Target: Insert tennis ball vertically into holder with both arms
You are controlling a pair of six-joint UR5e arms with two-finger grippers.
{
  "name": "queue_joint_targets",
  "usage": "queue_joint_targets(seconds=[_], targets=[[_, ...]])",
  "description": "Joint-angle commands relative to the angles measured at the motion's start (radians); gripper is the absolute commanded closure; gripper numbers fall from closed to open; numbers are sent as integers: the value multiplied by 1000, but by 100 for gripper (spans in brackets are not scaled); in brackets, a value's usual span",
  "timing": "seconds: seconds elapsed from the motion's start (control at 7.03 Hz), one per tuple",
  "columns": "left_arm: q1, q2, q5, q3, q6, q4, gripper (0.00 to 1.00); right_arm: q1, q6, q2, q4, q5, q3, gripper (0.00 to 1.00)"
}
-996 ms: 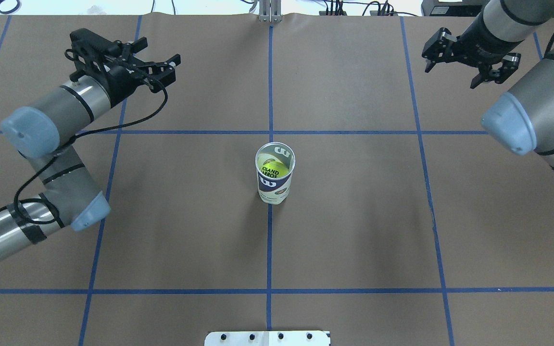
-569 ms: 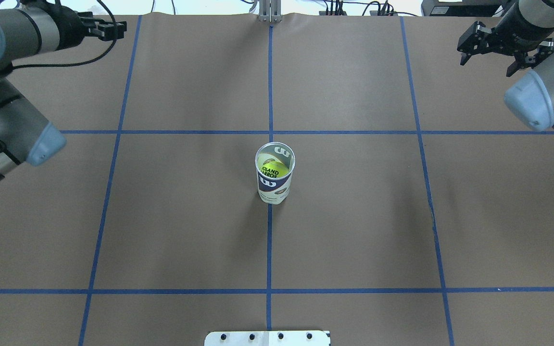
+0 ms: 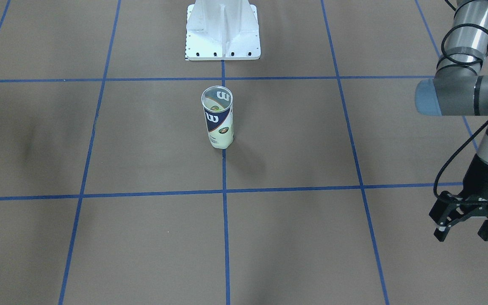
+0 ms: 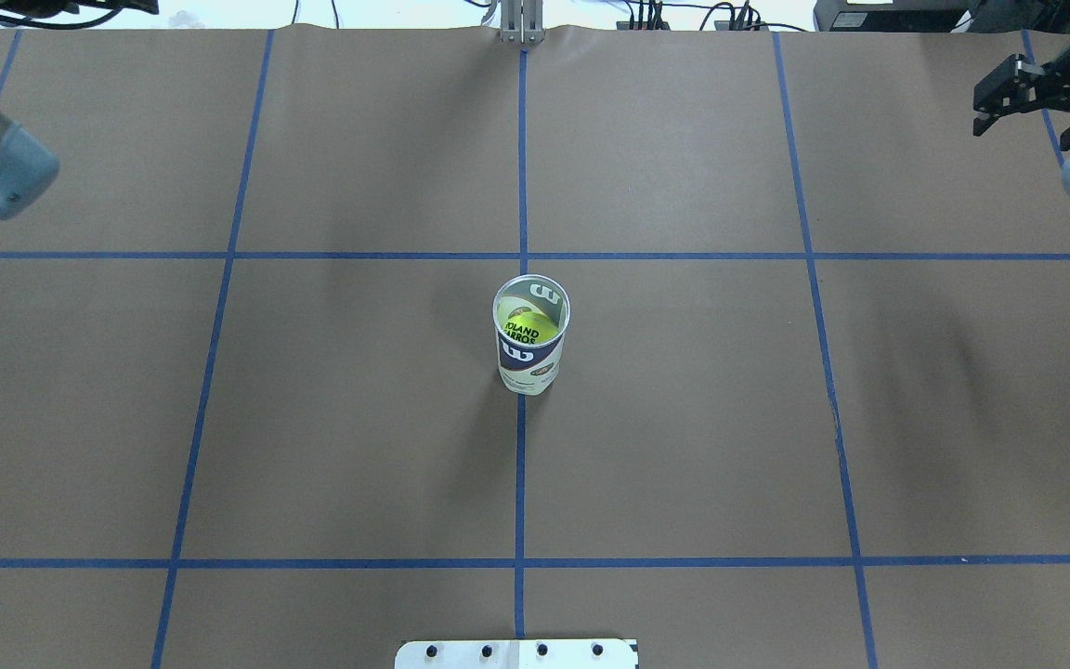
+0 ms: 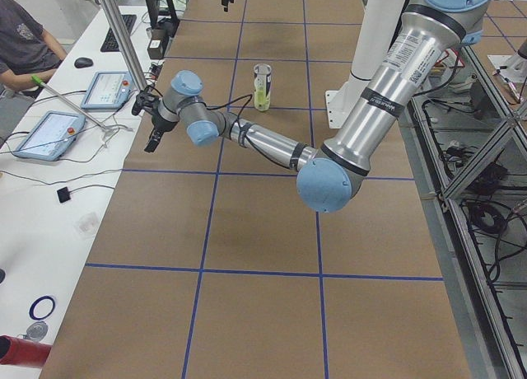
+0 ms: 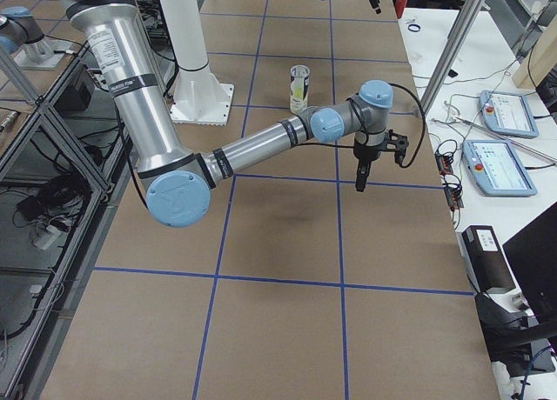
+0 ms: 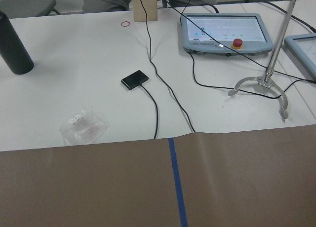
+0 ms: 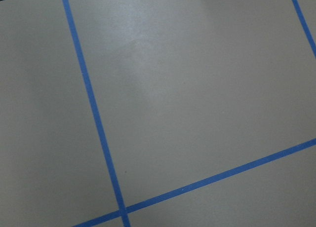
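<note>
The holder point(image 4: 529, 358) stands upright at the table's centre on the middle blue tape line, its open mouth up; it also shows in the front view point(image 3: 217, 123) and in both side views point(image 5: 262, 89) point(image 6: 299, 87). A yellow-green tennis ball point(image 4: 529, 328) sits inside it, below the rim. My left gripper point(image 3: 464, 234) hangs open and empty far off at the table's far left edge. My right gripper point(image 4: 1025, 130) is open and empty at the far right corner. Neither gripper is anywhere near the holder.
The white pedestal base point(image 3: 223, 36) stands at the robot's side of the table. Past the far edge lies a white bench with touch panels point(image 7: 224, 32), cables and a black cylinder point(image 7: 14, 49). A person point(image 5: 20, 45) sits there.
Both arms have swung outward and away from the centre; the left gripper has left the overhead view and the right one has slid toward the far right corner. Holder and ball have not moved.
</note>
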Motion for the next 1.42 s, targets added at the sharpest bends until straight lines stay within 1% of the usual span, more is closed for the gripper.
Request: queue_joint_targets(seconds=[0.0,0.14,0.28,0.43,0.57,0.71,0.85,1.0,1.14,1.28], targets=[[-110,12,-298,75,20,16,1,88,-166,-40,38,77,-72,0],[-110,71,-300,71,153,13,1,118,-234,-70,38,103,-74,0],[-115,118,-299,74,332,31,1,132,-245,-90,40,109,-72,0],[-139,139,-305,74,393,119,1,143,-279,-106,40,109,-74,0],[-176,144,-344,76,404,210,1,169,-337,-130,38,111,-75,0],[-220,185,-416,77,471,237,1,188,-389,-155,36,114,-75,0],[-243,219,-415,73,546,234,1,188,-417,-175,38,113,-75,0],[-271,222,-403,97,643,241,1,194,-442,-181,32,109,-75,0],[-309,225,-403,131,668,282,2,195,-443,-192,32,111,-75,0],[-323,225,-412,113,671,375,1,197,-445,-196,33,111,-75,0]])
